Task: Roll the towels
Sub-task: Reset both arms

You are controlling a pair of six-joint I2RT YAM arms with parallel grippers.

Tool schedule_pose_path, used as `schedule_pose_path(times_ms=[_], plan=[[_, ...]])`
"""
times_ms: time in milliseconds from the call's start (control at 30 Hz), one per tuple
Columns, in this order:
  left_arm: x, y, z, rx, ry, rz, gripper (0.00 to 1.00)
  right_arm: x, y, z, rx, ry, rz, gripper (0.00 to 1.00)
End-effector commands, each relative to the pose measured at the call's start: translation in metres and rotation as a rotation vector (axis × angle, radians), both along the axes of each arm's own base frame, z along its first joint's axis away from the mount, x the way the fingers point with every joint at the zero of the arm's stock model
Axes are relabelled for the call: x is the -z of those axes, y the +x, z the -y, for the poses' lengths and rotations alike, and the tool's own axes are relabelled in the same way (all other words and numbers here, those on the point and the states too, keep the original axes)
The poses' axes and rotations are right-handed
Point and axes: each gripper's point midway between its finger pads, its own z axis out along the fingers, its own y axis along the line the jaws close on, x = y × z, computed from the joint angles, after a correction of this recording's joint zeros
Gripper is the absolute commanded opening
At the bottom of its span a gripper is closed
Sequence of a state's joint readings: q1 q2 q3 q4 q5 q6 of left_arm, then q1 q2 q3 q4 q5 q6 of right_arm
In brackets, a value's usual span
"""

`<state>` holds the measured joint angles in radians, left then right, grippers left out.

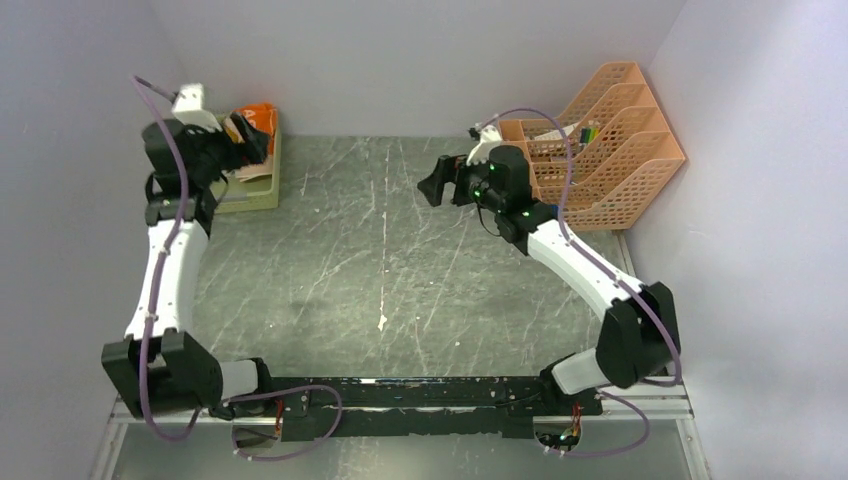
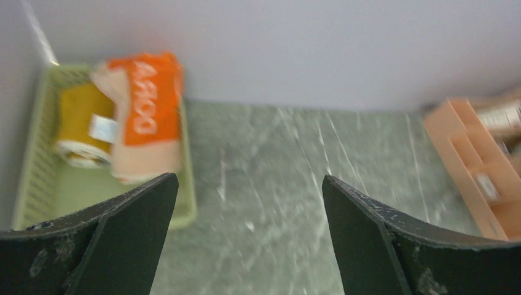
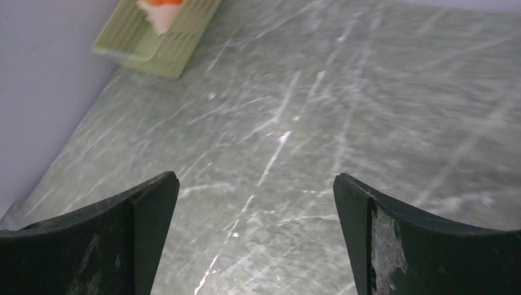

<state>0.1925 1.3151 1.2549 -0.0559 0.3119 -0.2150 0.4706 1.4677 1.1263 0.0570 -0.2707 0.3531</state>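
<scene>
Two rolled towels lie side by side in the green mesh basket (image 2: 24, 184) at the table's back left corner. The bright-orange towel (image 2: 150, 117) shows white lettering and peach bands; the mustard-yellow towel (image 2: 83, 123) sits to its left. From above, the orange towel (image 1: 258, 118) peeks out behind my left gripper (image 1: 246, 140). In its wrist view my left gripper (image 2: 249, 179) is open and empty, just right of the basket. My right gripper (image 1: 437, 185) hangs open over the back middle of the table, and in its own view the right gripper (image 3: 255, 178) has nothing between its fingers.
A peach file rack (image 1: 600, 140) with small items stands at the back right, close behind the right wrist, and shows as the file rack (image 2: 473, 166) in the left wrist view. Grey walls close in the table on three sides. The basket (image 3: 153, 46) is far left of the right gripper.
</scene>
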Motion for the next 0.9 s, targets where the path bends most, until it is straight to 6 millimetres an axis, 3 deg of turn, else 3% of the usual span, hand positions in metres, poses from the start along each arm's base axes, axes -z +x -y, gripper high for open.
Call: schedule_pose_path(times_ms=[0, 133, 267, 867], plan=[[0.028, -0.046, 0.052, 0.195, 0.055, -0.043, 1.0, -0.009, 0.008, 0.059, 0.33, -0.043, 0.032, 1.0], [0.045, -0.082, 0.063, 0.23, 0.067, -0.047, 0.99, 0.002, -0.012, 0.097, 0.447, -0.095, 0.071, 1.0], [0.052, -0.095, 0.066, 0.235, 0.065, -0.045, 1.0, -0.002, -0.025, 0.117, 0.512, -0.091, 0.118, 1.0], [0.057, -0.098, 0.071, 0.261, 0.053, -0.035, 1.0, -0.013, -0.025, 0.122, 0.533, -0.072, 0.177, 1.0]])
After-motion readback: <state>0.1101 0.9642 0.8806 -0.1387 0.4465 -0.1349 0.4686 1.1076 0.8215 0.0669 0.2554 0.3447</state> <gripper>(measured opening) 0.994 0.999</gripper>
